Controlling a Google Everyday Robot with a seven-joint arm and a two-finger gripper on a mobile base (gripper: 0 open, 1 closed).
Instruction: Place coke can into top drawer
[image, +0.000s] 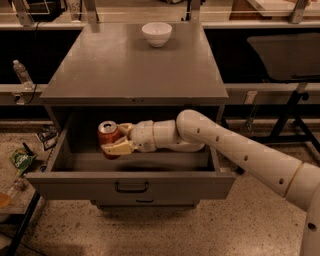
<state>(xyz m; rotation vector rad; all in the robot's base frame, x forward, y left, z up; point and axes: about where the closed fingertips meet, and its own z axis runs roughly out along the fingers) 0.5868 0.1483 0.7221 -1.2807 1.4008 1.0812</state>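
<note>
The coke can, red with a silver top, stands upright inside the open top drawer, at its left side. My gripper is shut on the can, with one finger in front of it and one behind. The white arm reaches in from the right, down into the drawer. The can's bottom is hidden by the finger, so I cannot tell whether it touches the drawer floor. The drawer is pulled fully out, its dark handle centred on its front.
A white bowl stands at the back of the grey cabinet top. A plastic bottle sits on a ledge at the left. Packets and litter lie on the floor at the left. A dark stand is at the right.
</note>
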